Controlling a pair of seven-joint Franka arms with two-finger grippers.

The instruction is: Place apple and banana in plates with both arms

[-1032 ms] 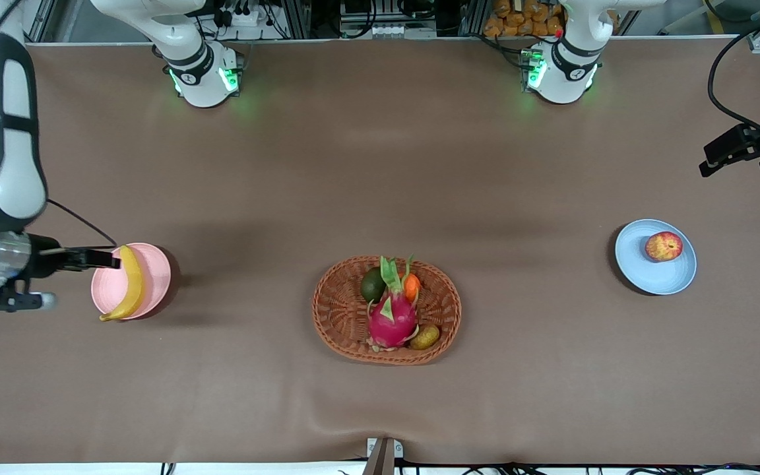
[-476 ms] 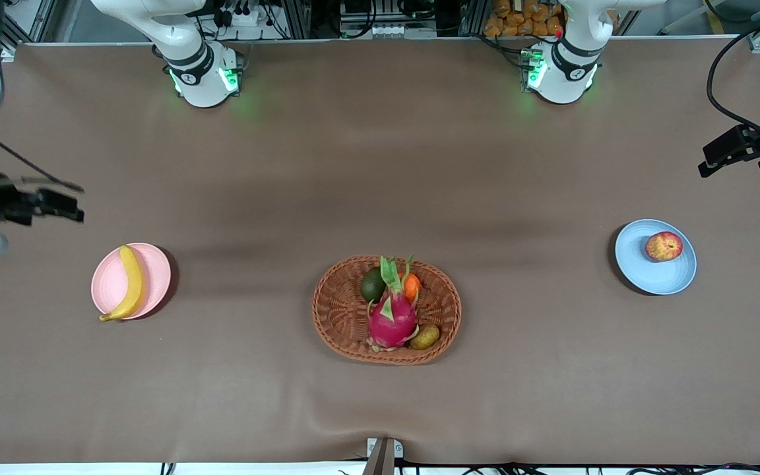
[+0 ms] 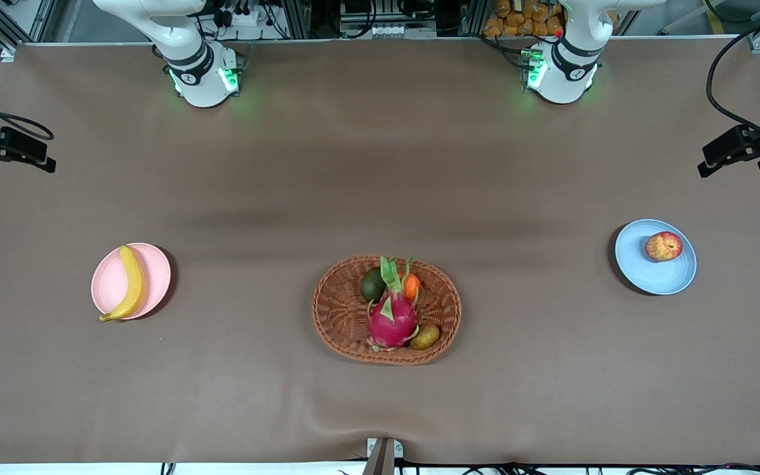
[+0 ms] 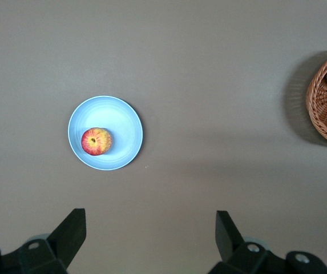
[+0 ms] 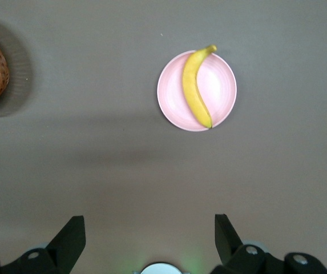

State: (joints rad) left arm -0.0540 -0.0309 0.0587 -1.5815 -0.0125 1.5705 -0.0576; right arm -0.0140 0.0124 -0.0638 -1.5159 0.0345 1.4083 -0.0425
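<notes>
The yellow banana (image 3: 130, 282) lies across the pale pink plate (image 3: 156, 280) toward the right arm's end of the table; both show in the right wrist view, banana (image 5: 194, 87) on plate (image 5: 223, 85). The red-yellow apple (image 3: 664, 246) sits on the light blue plate (image 3: 650, 270) toward the left arm's end; the left wrist view shows the apple (image 4: 96, 141) on the plate (image 4: 123, 120). My right gripper (image 3: 20, 153) (image 5: 150, 240) is open and empty, raised over the table's edge. My left gripper (image 3: 729, 152) (image 4: 150, 234) is open and empty, raised above the table.
An oval brown wicker basket (image 3: 340, 310) stands mid-table, nearer the front camera, holding a pink dragon fruit (image 3: 392, 320), a green avocado-like fruit (image 3: 373, 285), an orange carrot-like piece (image 3: 411, 286) and a brownish kiwi-like fruit (image 3: 425, 337). Its edge shows in the left wrist view (image 4: 317, 108).
My right gripper has drawn away from the banana on the pink plate and risen toward the table's edge. The left gripper, apple and banana have stayed still.
</notes>
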